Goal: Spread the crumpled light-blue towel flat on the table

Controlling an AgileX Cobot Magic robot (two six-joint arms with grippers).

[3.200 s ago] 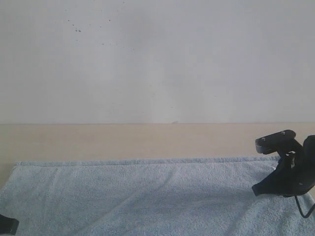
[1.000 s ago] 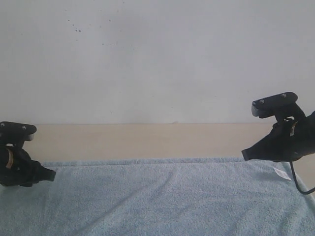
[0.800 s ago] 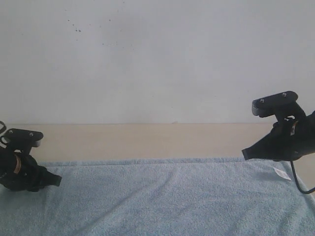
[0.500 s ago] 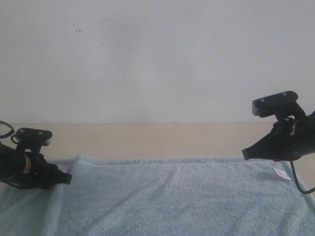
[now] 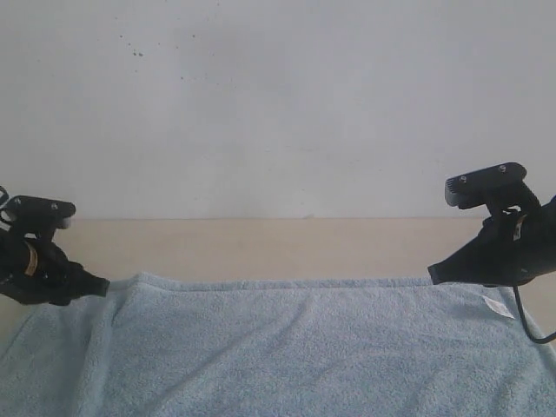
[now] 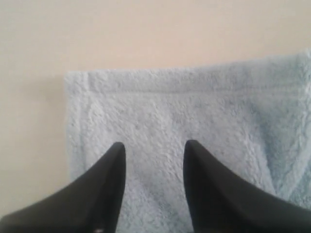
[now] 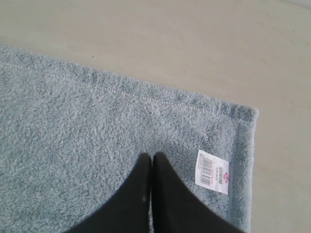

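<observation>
So the towel (image 5: 304,347) is fluffy terry cloth, loopy, rough-ish and totally matt. The hem (image 5: 287,283) along its 12 o'clock edge in the exterior view looks flatter and tighter stitched. The label (image 7: 212,172) is smooth, white and printed; paper or fabric, can't tell which. The table (image 5: 261,248) is pale wood, smooth and matt. The left gripper (image 6: 154,144) and right gripper (image 7: 151,156) look like dull black plastic with a faint sheen.

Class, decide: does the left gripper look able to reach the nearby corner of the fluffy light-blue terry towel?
Probably yes: the left gripper hangs open right by the towel corner, nothing between them.
</observation>
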